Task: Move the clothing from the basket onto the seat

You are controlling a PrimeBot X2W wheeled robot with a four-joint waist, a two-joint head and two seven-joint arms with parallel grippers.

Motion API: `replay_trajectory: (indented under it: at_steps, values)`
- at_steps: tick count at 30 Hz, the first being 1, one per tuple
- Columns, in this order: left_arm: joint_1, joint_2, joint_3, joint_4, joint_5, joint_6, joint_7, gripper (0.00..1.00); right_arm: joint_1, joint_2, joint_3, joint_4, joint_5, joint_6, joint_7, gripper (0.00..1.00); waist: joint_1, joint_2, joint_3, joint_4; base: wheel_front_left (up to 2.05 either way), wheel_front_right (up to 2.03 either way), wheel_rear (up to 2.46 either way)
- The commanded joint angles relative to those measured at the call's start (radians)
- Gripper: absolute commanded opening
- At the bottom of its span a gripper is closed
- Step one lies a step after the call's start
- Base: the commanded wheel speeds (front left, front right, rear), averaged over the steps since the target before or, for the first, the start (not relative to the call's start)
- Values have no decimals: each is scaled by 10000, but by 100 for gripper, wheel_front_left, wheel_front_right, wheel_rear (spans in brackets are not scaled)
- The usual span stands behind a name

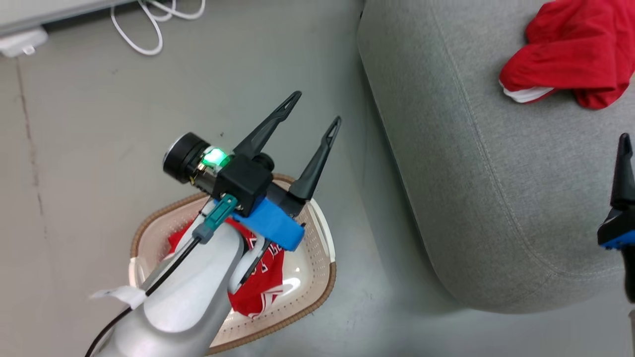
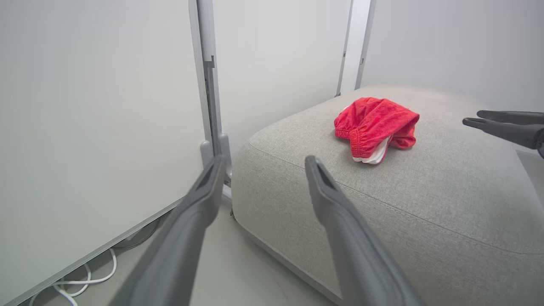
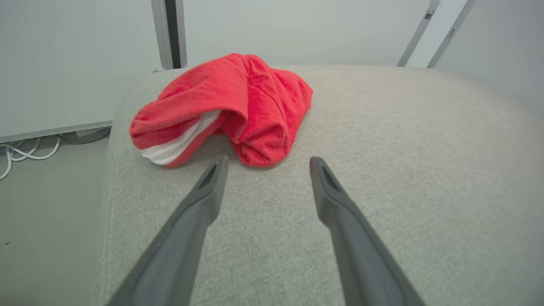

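Grey floor (image 1: 99, 148) with pale wall panels and a white cable (image 1: 144, 34) at the far edge. Entries run outward from each pincer.

1. Right pincer (image 3: 268, 161): fingers spread, nothing between them, held low over the seat (image 3: 425, 170).
2. Red garment (image 3: 229, 97) with white trim: bunched on the cushion just beyond the right pincer's tips, nearer its left finger (close to it, not touching).
3. Left pincer (image 1: 317, 106): fingers spread and empty, raised and pointing out over bare floor.
4. Basket (image 1: 307, 305): on the floor beneath and behind the left pincer's wrist, with the seat off to that pincer's right across a strip of floor.
5. Red jersey (image 1: 263, 285): lying in the basket, partly hidden by the pale forearm.

Handling note (a judgement): one piece is delivered and one remains, so the step in hand looks like fetching the garment on the cushion.
- Bring a pincer down with its fingers wide over the middle of the heap.
- Pinch a raised fold, not the seat fabric.
- Lift until the hanging cloth clears the brown rim, since thin fabric drapes and may snag there.
- Only then swing across to the basket.
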Motion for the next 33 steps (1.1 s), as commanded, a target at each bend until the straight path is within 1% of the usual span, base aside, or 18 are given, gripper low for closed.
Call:
replay_trajectory:
  at_steps: [1,8,16,26,32,33]
  values:
    - [233,0,173,-105,-56,67,-44,100,321,111,61,-337,-56,1,-3,100,1,0,-497,125,0,0,0]
    - [1466,-165,1456,-705,82,266,-45,100,1422,730,773,-2214,71,3,-3,100,1,0,-1377,575,0,0,0]
    - [2806,-433,3095,-1272,469,199,-46,100,2263,1140,1521,-3628,90,3,-3,100,1,0,-2216,1327,0,0,0]
    - [4206,-800,4629,-1657,1029,10,-37,100,3034,1529,2287,-4586,-154,3,-3,100,1,0,-3100,2237,0,0,0]
    - [4996,-1029,5450,-1743,1206,-98,-38,100,3569,1857,2406,-4806,-305,3,-3,100,1,0,-3639,2719,0,0,0]
    - [4996,-1029,5450,-1743,1206,-98,-38,100,3569,1857,2406,-4806,-305,3,-3,100,1,0,-3639,2719,0,0,0]
